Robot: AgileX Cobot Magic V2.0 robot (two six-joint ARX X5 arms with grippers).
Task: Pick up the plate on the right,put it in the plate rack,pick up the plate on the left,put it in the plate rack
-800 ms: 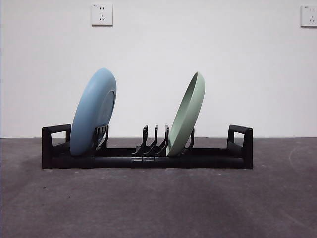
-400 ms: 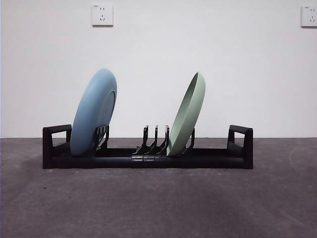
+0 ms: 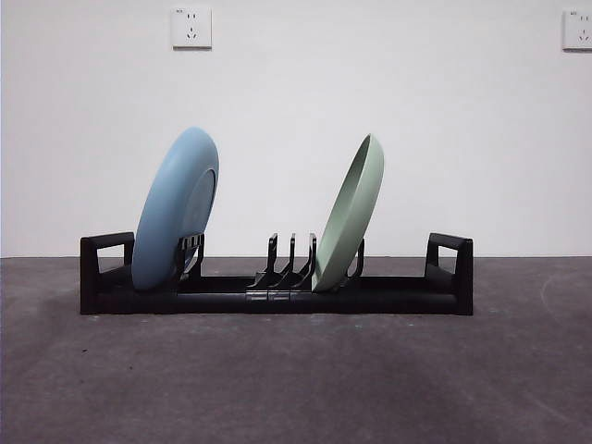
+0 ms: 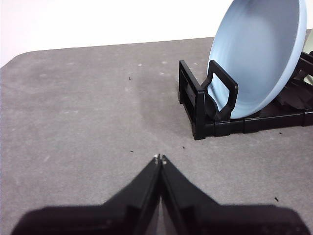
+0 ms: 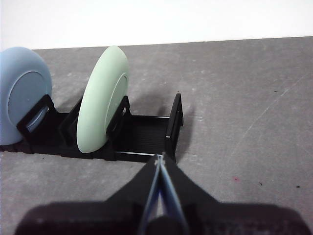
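The long black plate rack point(image 3: 277, 298) lies across the table with a boxy handle at each end. A blue plate point(image 3: 176, 210) stands tilted in its left slots, and a green plate point(image 3: 350, 215) leans in the slots right of the middle. In the left wrist view, my left gripper point(image 4: 160, 158) is shut and empty above bare table, off the rack's point(image 4: 205, 105) end by the blue plate point(image 4: 261, 54). From the right wrist, my right gripper point(image 5: 159, 158) is shut and empty just off the rack's point(image 5: 171, 125) other end, near the green plate point(image 5: 102, 100). Neither gripper appears in the front view.
The grey table point(image 3: 296, 379) stretches in front of the rack. A white wall with two sockets point(image 3: 191, 27) stands behind it. The table's far edge point(image 4: 98, 46) shows in the left wrist view.
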